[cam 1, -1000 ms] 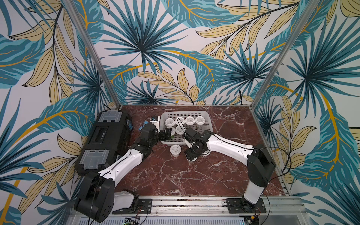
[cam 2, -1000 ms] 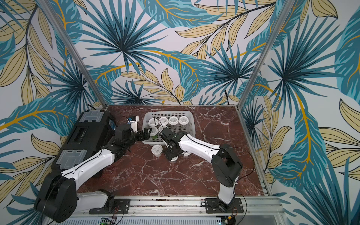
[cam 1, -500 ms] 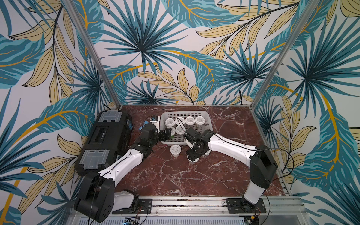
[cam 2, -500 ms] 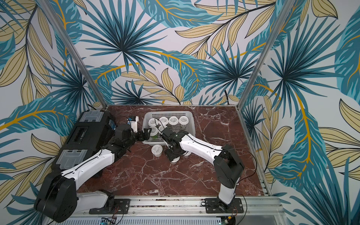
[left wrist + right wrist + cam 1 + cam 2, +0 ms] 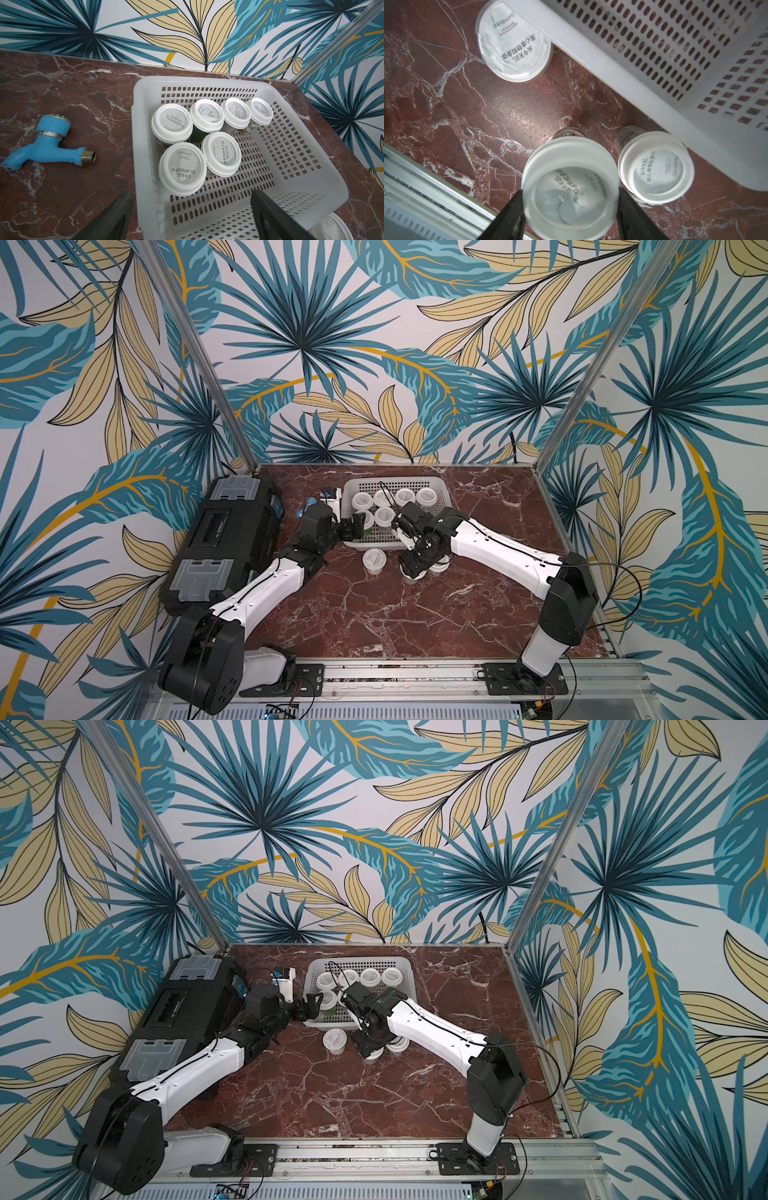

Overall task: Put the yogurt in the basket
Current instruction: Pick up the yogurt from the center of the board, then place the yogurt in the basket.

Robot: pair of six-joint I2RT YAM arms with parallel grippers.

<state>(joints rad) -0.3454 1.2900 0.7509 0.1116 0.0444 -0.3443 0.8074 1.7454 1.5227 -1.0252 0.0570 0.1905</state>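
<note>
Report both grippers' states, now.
Left gripper: open, holding nothing, at the basket corner.
Right gripper: closed on a yogurt cup outside the basket.

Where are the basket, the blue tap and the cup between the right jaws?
basket (image 5: 207, 81): left wrist view, on its far rim.
tap (image 5: 48, 148): left wrist view, on its blue body.
cup (image 5: 570, 187): right wrist view, on the middle of its lid.
</note>
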